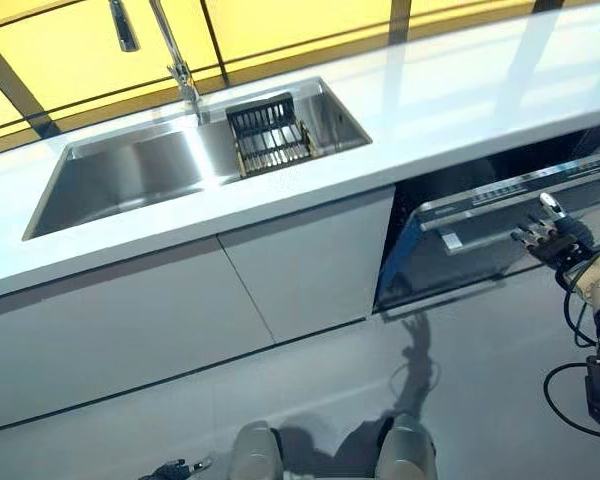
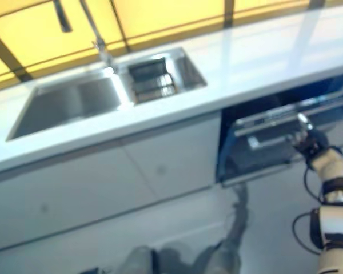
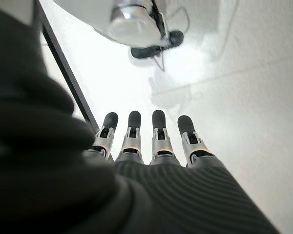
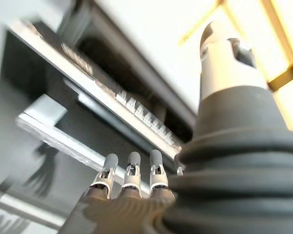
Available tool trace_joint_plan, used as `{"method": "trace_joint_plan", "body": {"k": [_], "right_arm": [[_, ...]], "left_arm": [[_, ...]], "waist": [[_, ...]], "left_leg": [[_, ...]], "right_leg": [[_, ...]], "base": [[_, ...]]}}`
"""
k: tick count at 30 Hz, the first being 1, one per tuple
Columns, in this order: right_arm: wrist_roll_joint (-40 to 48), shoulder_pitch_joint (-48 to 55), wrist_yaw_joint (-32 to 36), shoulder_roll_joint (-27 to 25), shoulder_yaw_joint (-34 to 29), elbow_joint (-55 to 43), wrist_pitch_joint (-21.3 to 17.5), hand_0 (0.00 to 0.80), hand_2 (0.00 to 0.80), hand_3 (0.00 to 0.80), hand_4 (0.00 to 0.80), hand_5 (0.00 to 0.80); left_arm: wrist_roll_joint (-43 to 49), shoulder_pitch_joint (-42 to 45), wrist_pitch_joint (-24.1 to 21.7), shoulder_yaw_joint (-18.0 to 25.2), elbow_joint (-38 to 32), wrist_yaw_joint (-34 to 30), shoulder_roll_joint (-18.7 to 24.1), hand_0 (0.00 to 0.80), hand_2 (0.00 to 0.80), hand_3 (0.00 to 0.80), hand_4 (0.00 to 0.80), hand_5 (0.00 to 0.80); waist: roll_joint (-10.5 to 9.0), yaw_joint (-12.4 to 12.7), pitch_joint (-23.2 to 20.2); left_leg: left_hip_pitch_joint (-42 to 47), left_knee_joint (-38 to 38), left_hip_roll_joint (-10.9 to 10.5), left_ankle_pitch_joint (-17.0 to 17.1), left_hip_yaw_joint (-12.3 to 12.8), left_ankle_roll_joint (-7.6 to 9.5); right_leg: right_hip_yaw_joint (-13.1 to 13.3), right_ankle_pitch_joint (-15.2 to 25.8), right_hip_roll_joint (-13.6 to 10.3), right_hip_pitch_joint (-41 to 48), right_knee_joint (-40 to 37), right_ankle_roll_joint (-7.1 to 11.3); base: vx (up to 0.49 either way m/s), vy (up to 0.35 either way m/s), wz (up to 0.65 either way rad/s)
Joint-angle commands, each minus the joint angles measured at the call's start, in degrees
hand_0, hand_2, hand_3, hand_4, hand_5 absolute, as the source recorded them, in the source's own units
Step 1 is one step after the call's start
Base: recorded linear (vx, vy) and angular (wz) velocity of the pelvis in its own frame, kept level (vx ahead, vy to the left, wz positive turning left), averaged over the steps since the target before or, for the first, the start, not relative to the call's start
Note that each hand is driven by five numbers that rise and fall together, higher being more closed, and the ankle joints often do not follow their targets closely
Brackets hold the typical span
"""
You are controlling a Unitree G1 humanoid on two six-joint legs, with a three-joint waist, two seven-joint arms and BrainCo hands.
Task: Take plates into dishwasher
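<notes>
Table (image 1: 460, 90) runs across ahead of me. Sink (image 1: 130, 170) set into it at left, tap (image 1: 175, 60) behind sink, rack (image 1: 270, 132) in sink's right end. Cabinet doors (image 1: 180, 300) below sink. Dishwasher (image 1: 500, 225) under table at right, door partly open, tilted toward me. My right hand (image 1: 548, 235) in front of door, by its handle (image 1: 480, 232). My left hand (image 3: 151, 146) low, over floor (image 3: 234, 97).

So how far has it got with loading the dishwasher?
Nearly done. The dishwasher door is ajar, and the right hand reaches with straight fingers toward its handle. The left hand hangs open and empty. No plates are in view.
</notes>
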Motion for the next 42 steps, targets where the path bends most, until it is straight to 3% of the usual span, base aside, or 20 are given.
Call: {"method": "trace_joint_plan", "body": {"k": [1,6,11,14,20,23,28,30,34,42], "right_arm": [[-1.5,-1.4,1.9,1.2,-4.6,-0.6,-1.6,0.0,0.0,0.0,0.0,0.0],[-3.8,3.6,2.2,2.3,-5.9,-1.0,-1.0,0.0,0.0,0.0,0.0,0.0],[-21.2,10.2,2.9,5.0,-1.8,-1.5,-3.7,0.0,0.0,0.0,0.0,0.0],[-24.8,14.7,4.2,6.8,0.3,-2.0,-4.6,0.0,0.0,0.0,0.0,0.0],[-29.4,28.9,6.0,17.5,1.4,-4.9,-10.8,0.0,0.0,0.0,0.0,0.0],[-29.8,33.9,3.3,24.1,2.0,-4.6,-13.0,0.0,0.0,0.0,0.0,0.0],[-44.4,39.6,-3.8,33.5,8.9,-1.0,-14.4,0.0,0.0,0.0,0.0,0.0],[-51.5,39.7,-6.1,34.6,11.6,1.5,-15.2,0.0,0.0,0.0,0.0,0.0],[-58.7,40.0,-8.3,35.9,16.2,3.7,-10.6,0.0,0.0,0.0,0.0,0.0],[-55.0,40.2,-8.5,36.3,16.0,5.3,-9.8,0.0,0.0,0.0,0.0,0.0]], "left_arm": [[4.0,0.5,-2.2,0.9,1.7,1.0,3.6,0.0,0.0,0.0,0.0,0.0],[4.5,0.7,-3.6,1.4,3.5,0.6,3.6,0.0,0.0,0.0,0.0,0.0],[1.6,-0.7,-3.6,1.9,3.9,0.9,3.1,0.0,0.0,0.0,0.0,0.0],[0.7,-1.4,-3.3,2.4,3.9,0.7,3.1,0.0,0.0,0.0,0.0,0.0],[1.1,-3.8,-2.2,3.5,4.2,0.4,2.6,0.0,0.0,0.0,0.0,0.0],[1.9,-4.2,-1.8,3.9,4.6,0.4,1.7,0.0,0.0,0.0,0.0,0.0],[3.5,-4.5,1.1,2.1,4.1,0.0,-1.1,0.0,0.0,0.0,0.0,0.0],[5.1,-5.0,2.1,1.0,4.5,-0.4,-2.0,0.0,0.0,0.0,0.0,0.0],[5.8,-5.6,4.7,-1.6,4.3,-1.3,-4.3,0.0,0.0,0.0,0.0,0.0],[8.2,-5.2,5.3,-3.9,3.7,-2.8,-5.6,0.0,0.0,0.0,0.0,0.0]], "waist": [[-2.46,1.7,-1.7],[-3.9,1.7,-3.9],[-5.0,1.0,-6.3],[-5.52,0.7,-7.7],[-6.06,0.1,-10.3],[-6.38,-0.8,-10.9],[-6.3,-1.8,-10.8],[-6.28,-1.7,-11.0],[-6.23,-1.4,-10.9],[-6.76,-1.3,-11.3]], "left_leg": [[1.3,2.7,-0.5,1.9,3.8,3.0],[6.4,-5.8,-1.7,2.8,4.9,2.46],[9.0,-15.8,-3.3,7.0,5.0,2.07],[10.3,-21.7,-4.4,9.4,5.0,2.05],[12.7,-33.9,-7.3,13.2,5.1,2.57],[13.2,-34.4,-7.9,12.6,5.4,3.03],[13.9,-34.6,-8.1,11.8,5.9,3.89],[14.0,-34.8,-8.1,11.7,5.7,4.06],[14.8,-35.0,-8.2,11.4,4.8,4.26],[15.4,-35.1,-8.5,11.2,4.8,4.3]], "right_leg": [[0.6,4.6,1.8,9.4,-10.0,-0.17],[-0.1,8.1,2.4,14.2,-19.3,1.92],[-0.4,12.9,2.9,16.2,-28.3,3.92],[-0.3,15.6,3.2,16.7,-32.9,5.11],[-2.4,20.1,4.0,17.4,-40.3,7.23],[-2.6,20.9,3.6,16.8,-40.8,7.63],[-2.6,20.5,3.6,16.9,-40.7,7.87],[-2.6,20.4,3.7,17.1,-40.7,7.77],[-2.7,20.2,4.1,18.3,-41.3,7.67],[-2.6,20.5,4.7,19.2,-42.3,7.76]], "base": [[0.109,0.046,-0.04],[0.095,0.053,0.04],[0.01,0.095,0.03],[-0.016,0.095,0.07],[-0.022,0.08,0.07],[-0.027,0.057,0.07],[-0.025,0.044,0.02],[-0.009,0.016,0.01],[0.0,0.0,0.0],[0.0,-0.008,0.0]]}}
